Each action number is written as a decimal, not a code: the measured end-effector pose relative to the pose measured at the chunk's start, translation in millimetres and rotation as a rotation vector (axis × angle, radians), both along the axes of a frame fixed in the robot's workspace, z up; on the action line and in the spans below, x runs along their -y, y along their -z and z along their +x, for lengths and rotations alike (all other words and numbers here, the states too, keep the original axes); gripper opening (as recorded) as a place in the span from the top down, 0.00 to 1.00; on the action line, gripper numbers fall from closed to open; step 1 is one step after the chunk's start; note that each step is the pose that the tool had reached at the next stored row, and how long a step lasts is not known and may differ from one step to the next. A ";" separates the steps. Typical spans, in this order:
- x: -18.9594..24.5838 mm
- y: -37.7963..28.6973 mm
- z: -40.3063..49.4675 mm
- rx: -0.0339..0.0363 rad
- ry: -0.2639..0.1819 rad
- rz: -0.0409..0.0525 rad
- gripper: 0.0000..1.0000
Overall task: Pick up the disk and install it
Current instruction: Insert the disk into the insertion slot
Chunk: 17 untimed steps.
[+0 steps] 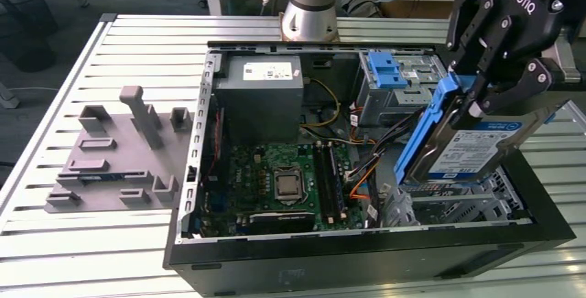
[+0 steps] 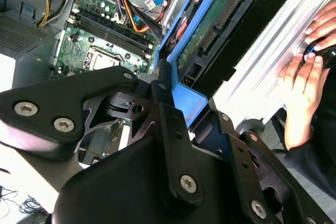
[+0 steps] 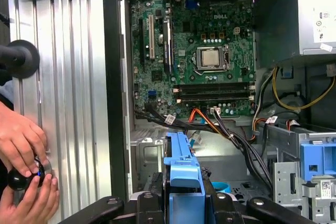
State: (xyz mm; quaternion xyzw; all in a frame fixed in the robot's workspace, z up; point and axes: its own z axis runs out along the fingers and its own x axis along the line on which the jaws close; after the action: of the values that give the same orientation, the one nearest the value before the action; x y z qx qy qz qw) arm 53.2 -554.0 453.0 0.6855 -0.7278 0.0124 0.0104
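Observation:
The disk is a silver hard drive with a blue-and-white label and a blue carrier frame. It hangs tilted on edge over the side of the open computer case at the exterior view's right. My gripper is shut on its upper end, one finger on each face. Just below the disk lies the metal drive cage. In the second wrist view the disk's green circuit-board underside runs away from the gripper. In the first wrist view the blue carrier sits between the fingers.
Inside the case are the motherboard, a grey power supply box, a bare blue latch and loose cables. A grey fixture plate lies on the slatted table. A person's hands hold a knob beside the case.

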 end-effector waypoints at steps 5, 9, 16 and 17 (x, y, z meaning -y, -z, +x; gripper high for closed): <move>0.0 -0.1 0.6 -0.0001 0.000 -0.0002 0.64; 0.0 0.1 2.9 0.0000 0.000 -0.0001 0.64; 0.0 2.3 10.5 0.0000 0.000 -0.0001 0.64; 0.0 3.0 11.5 0.0000 0.000 -0.0002 0.64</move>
State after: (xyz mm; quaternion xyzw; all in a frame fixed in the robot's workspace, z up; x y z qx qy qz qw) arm 64.7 -554.0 450.0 0.6855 -0.7278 0.0125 0.0105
